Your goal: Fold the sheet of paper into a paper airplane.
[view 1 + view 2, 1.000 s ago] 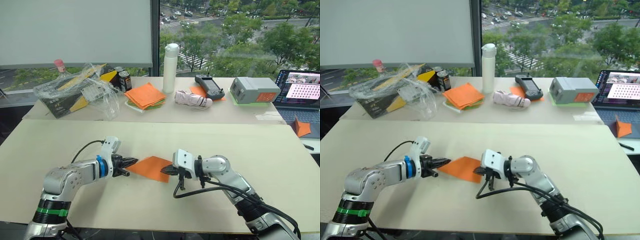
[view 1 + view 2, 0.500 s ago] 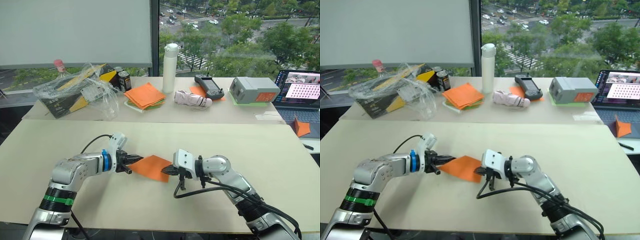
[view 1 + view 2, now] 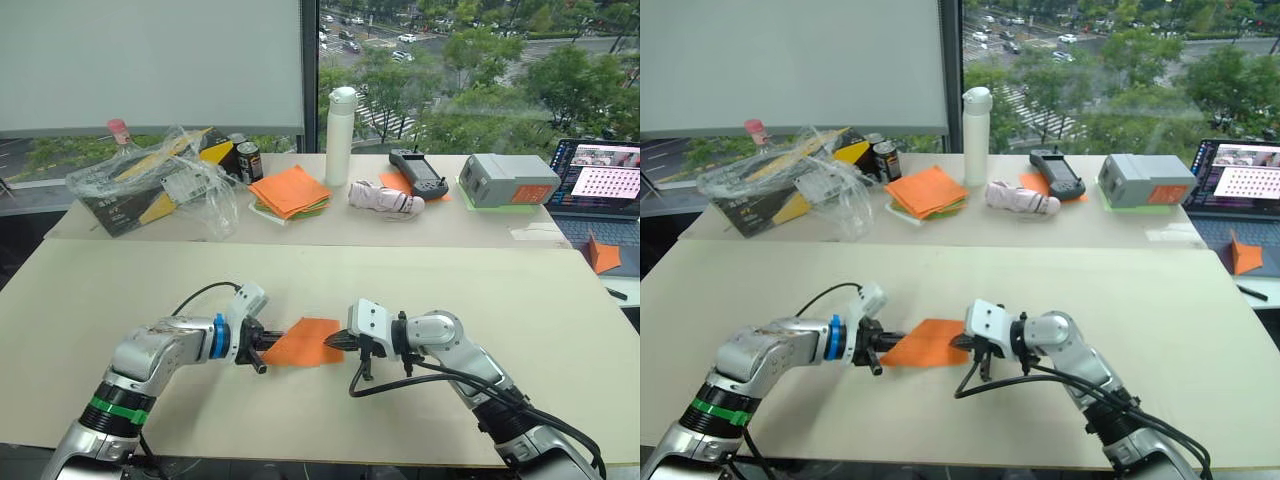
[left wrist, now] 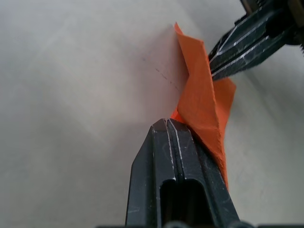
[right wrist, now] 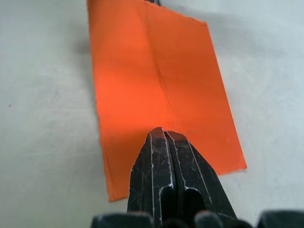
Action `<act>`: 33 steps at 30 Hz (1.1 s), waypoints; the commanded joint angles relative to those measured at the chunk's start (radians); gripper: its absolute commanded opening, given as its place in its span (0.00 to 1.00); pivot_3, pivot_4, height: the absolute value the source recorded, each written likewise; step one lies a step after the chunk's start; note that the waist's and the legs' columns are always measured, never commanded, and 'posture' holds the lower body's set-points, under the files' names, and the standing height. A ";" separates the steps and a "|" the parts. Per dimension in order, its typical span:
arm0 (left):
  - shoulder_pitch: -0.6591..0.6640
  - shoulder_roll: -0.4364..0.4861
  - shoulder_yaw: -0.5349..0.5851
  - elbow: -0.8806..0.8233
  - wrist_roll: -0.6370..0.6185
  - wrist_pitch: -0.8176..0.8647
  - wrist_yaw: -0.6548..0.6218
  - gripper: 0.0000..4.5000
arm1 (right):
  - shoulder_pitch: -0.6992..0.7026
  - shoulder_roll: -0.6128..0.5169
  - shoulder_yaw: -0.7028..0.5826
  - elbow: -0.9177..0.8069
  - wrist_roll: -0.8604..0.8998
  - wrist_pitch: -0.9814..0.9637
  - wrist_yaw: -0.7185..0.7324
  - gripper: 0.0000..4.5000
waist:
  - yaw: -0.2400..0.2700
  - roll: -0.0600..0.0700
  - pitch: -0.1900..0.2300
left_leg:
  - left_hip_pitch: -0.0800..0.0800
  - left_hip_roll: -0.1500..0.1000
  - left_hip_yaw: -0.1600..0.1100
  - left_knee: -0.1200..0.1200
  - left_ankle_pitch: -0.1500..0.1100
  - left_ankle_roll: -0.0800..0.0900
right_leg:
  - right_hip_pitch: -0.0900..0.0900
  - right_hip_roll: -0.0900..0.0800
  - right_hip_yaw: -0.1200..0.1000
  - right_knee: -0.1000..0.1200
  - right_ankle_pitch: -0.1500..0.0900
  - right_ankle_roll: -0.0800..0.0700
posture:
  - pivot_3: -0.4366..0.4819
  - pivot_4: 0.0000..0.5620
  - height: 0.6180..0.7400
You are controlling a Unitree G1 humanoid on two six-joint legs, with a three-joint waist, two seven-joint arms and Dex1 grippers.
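The sheet of paper (image 3: 305,341), bright orange with a centre crease, lies on the near table between my two grippers. My left gripper (image 3: 268,343) is shut and empty, pushing against the sheet's left part, which curls up off the table in the left wrist view (image 4: 202,99). My right gripper (image 3: 335,342) is shut, its tip resting on the sheet's right edge (image 5: 152,80). From the left wrist, the right gripper's fingertips (image 4: 223,64) touch the far side of the raised paper.
The back table holds a stack of orange and green sheets (image 3: 290,191), a white bottle (image 3: 340,122), a can (image 3: 249,161), a plastic-wrapped box (image 3: 160,180), a handheld device (image 3: 419,172), a grey box (image 3: 503,180) and a laptop (image 3: 603,185).
My left gripper has moved right along the table with the sheet's left corner, pushing it toward the right gripper. The right gripper has stayed in place.
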 commanded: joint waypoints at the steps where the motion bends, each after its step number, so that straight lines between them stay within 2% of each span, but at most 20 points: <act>1: 0.002 0.008 -0.012 -0.004 0.024 -0.029 -0.020 0.00 | 0.006 -0.005 0.001 -0.036 0.001 -0.024 0.009 0.00 | 0.000 0.000 0.000 | 0.000 0.000 0.000 0.000 0.000 0.000 | 0.000 0.000 0.000 0.000 0.000 0.000 | 0.48 0.27 1.00; 8: 0.005 0.012 0.015 0.034 0.071 -0.065 -0.001 0.00 | 0.004 -0.006 0.002 -0.035 -0.002 -0.025 0.015 0.00 | 0.000 0.000 0.000 | 0.000 0.000 0.000 0.000 0.000 0.000 | 0.000 0.000 0.000 0.000 0.000 0.000 | 0.48 0.27 1.00; 15: 0.013 0.016 0.144 0.047 0.034 -0.033 0.043 0.00 | 0.006 -0.005 0.002 -0.033 -0.005 -0.029 0.020 0.00 | -0.004 0.000 0.000 | 0.001 0.000 0.000 0.000 0.000 0.000 | 0.000 0.000 0.000 0.001 0.000 0.000 | 0.48 0.27 1.00; 25: 0.053 -0.028 0.348 -0.206 -0.199 0.171 0.121 0.00 | 0.005 -0.002 0.004 -0.023 -0.007 -0.039 0.024 0.00 | -0.002 0.000 0.000 | 0.000 0.000 0.000 0.000 0.000 0.000 | 0.000 0.000 0.000 0.001 0.000 0.000 | 0.48 0.27 1.00; 29: 0.105 -0.020 0.359 -0.310 -0.272 0.221 0.135 0.00 | 0.005 -0.003 0.004 -0.022 -0.008 -0.041 0.027 0.00 | -0.003 0.000 0.000 | 0.000 0.000 0.000 0.000 0.000 0.000 | 0.000 0.000 0.000 0.001 0.000 0.000 | 0.48 0.27 1.00; 33: 0.164 -0.004 0.323 -0.341 -0.263 0.207 0.144 0.00 | 0.004 -0.002 0.005 -0.019 -0.008 -0.043 0.028 0.00 | -0.002 0.000 0.000 | 0.001 0.000 0.000 0.000 0.000 0.000 | 0.000 0.000 0.001 0.001 0.000 0.000 | 0.48 0.27 1.00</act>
